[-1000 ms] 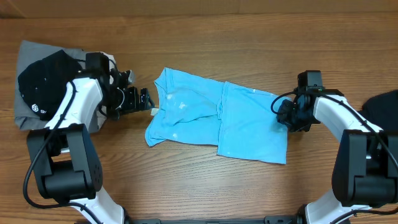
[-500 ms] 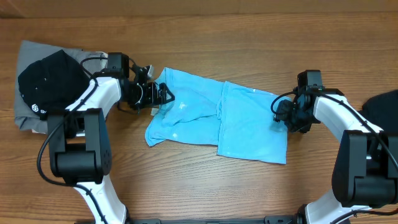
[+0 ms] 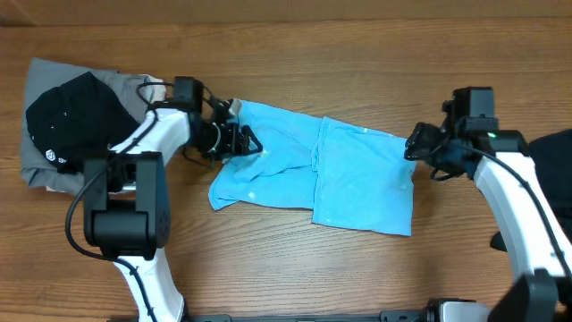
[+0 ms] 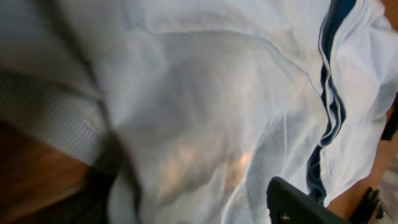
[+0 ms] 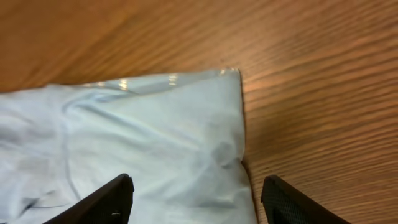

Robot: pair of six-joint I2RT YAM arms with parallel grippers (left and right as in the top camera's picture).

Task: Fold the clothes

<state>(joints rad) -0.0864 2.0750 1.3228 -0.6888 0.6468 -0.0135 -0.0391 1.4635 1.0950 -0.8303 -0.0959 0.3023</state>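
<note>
The clothes in play are a light-blue T-shirt [image 3: 313,174], lying partly folded at the table's middle. My left gripper [image 3: 243,141] is down on its upper left edge. In the left wrist view the shirt [image 4: 205,93] fills the frame; the left gripper [image 4: 186,199] has its fingers wide apart with cloth bulging between them, one finger [image 4: 298,202] sharp and the other blurred. My right gripper [image 3: 416,146] hovers just off the shirt's upper right corner [image 5: 230,78]. The right gripper [image 5: 199,205] is open, holding nothing, with its fingers astride the shirt's edge.
A pile of grey and black garments [image 3: 63,116] lies at the far left. A black garment [image 3: 550,148] shows at the right edge. Bare wood [image 5: 311,93] lies right of the shirt's corner.
My left gripper has travelled right from beside the pile onto the shirt's left edge, its jaws narrowing. My right gripper has opened and lifted away to the right of the shirt's corner.
</note>
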